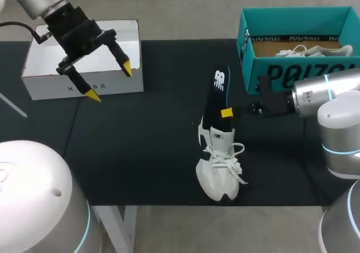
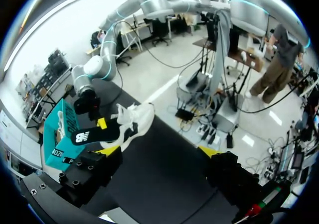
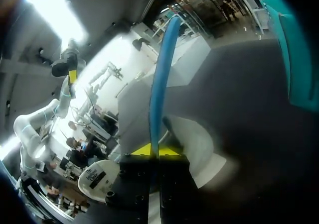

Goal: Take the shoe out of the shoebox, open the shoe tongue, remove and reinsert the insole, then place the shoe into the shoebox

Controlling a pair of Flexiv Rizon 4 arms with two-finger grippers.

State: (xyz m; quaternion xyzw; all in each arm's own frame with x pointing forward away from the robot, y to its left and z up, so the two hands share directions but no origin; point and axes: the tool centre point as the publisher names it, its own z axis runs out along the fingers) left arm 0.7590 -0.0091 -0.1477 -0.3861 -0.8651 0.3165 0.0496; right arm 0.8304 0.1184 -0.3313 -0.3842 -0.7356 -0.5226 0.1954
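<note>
The white shoe [image 1: 218,171] stands on the dark counter [image 1: 146,146]. The insole [image 1: 218,93] rises from the shoe's opening, its lower end apparently inside. The right end effector [image 1: 226,113] is clamped on the insole's faces just above the shoe's collar. The left end effector [image 1: 107,81] hangs well away from the shoe, fingers apart and empty. The teal shoebox [image 1: 292,67] sits beyond the shoe. Nothing braces the shoe, so a dragging insole could tip or slide it, and the thin pinch might slip or buckle the insole
</note>
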